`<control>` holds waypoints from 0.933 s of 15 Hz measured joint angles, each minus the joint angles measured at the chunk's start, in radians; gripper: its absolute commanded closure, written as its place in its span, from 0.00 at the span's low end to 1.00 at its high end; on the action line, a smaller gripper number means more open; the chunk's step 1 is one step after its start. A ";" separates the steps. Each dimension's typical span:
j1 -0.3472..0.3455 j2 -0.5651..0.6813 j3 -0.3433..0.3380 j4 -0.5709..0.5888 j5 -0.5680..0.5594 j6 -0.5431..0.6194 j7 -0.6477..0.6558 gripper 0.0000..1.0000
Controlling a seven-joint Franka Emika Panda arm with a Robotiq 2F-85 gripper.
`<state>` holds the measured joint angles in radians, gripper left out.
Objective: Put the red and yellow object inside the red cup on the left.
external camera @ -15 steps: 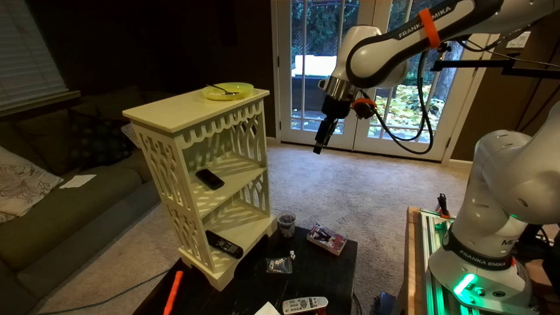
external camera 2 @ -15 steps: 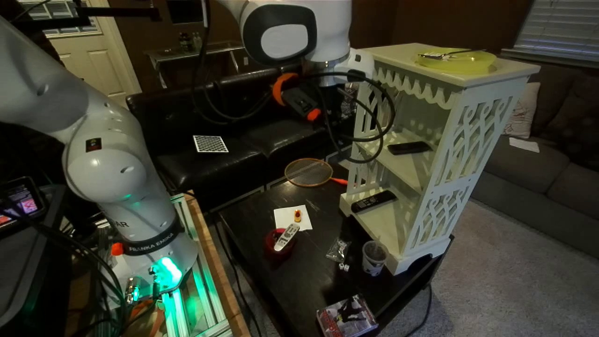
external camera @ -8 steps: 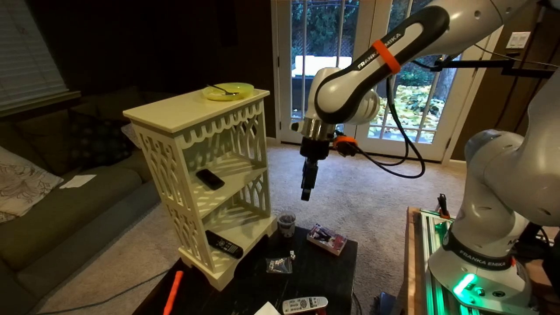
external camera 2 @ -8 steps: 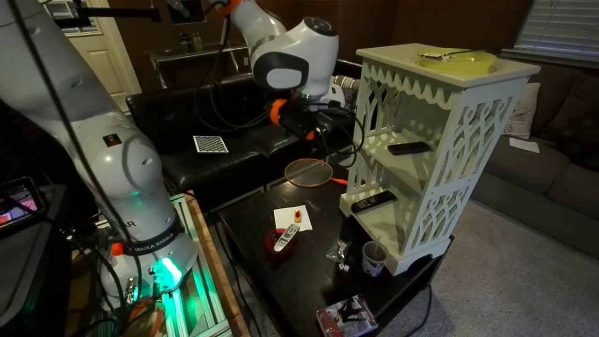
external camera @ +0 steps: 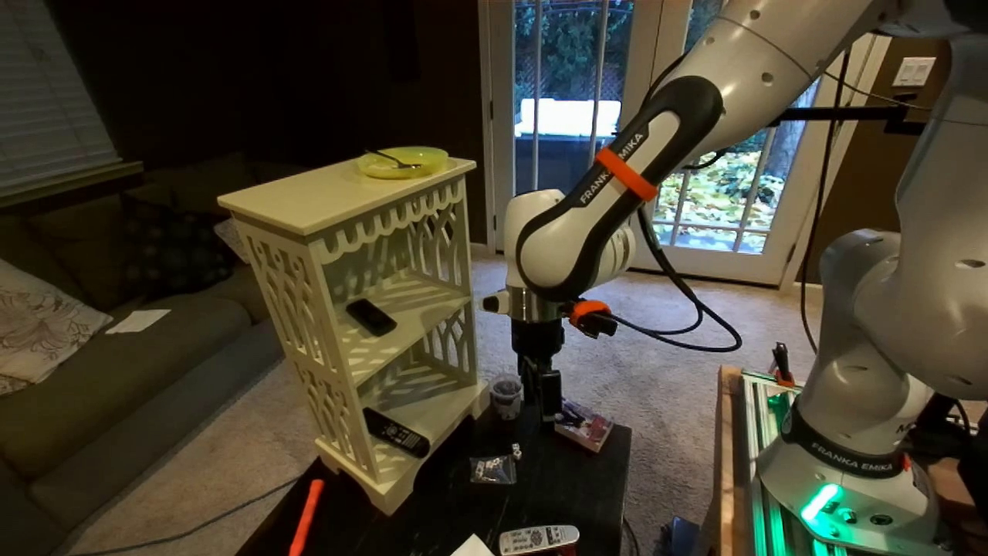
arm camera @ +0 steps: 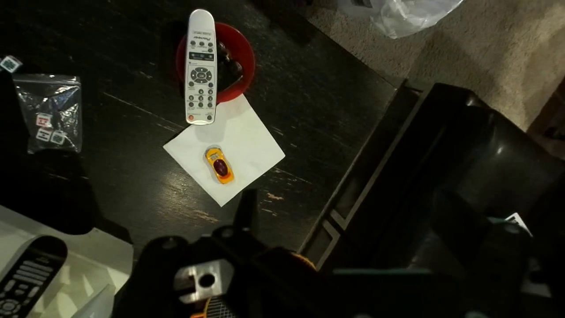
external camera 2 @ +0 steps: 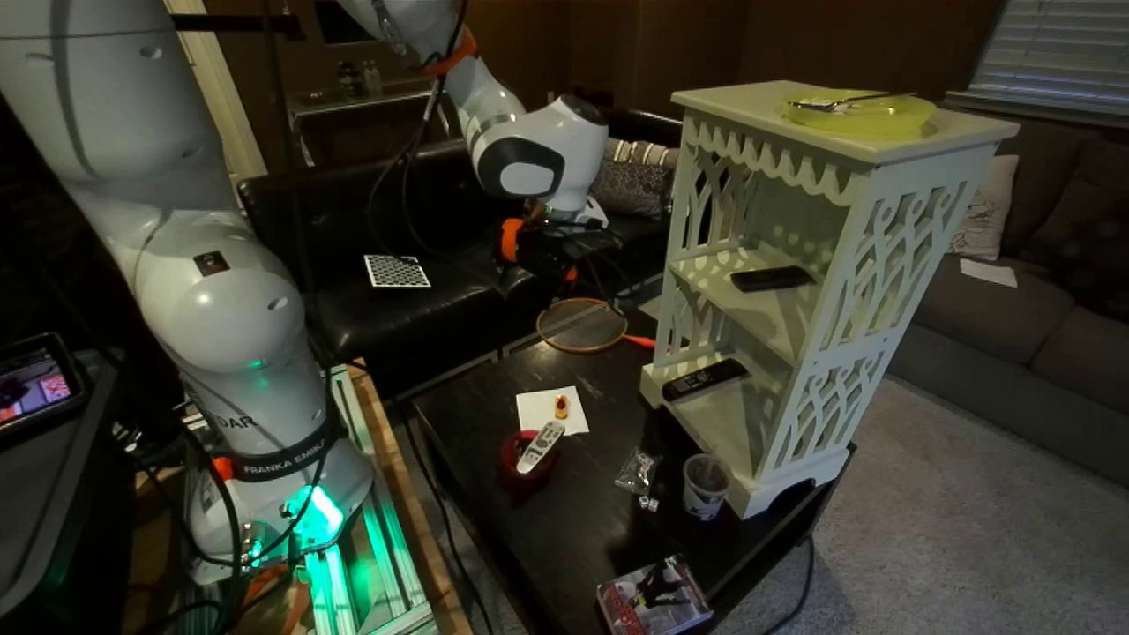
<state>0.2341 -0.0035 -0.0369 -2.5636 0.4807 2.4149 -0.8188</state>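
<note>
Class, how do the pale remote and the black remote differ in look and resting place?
Look: the pale remote has mostly dark buttons on a silvery face; the black remote has pale buttons on a dark face.
Place: the pale remote lies across the red cup; the black remote lies on the bottom shelf.
Shared: both are long, narrow and button side up.

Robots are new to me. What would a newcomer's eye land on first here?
Probably the big white arm in both exterior views, a green light glowing low on it. Next, the pale shelf standing on the dark table, a yellow dish on top. In the wrist view, a small toy car stands out on white paper.
</note>
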 measured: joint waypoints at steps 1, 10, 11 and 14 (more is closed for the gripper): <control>-0.009 -0.005 0.000 0.000 0.000 0.000 0.000 0.00; -0.040 0.251 0.201 -0.009 -0.010 0.483 0.034 0.00; -0.039 0.315 0.218 0.003 -0.055 0.543 0.061 0.00; 0.000 0.508 0.182 0.075 -0.292 0.655 0.228 0.00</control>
<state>0.2340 0.5045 0.1452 -2.4886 0.1886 3.0698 -0.5912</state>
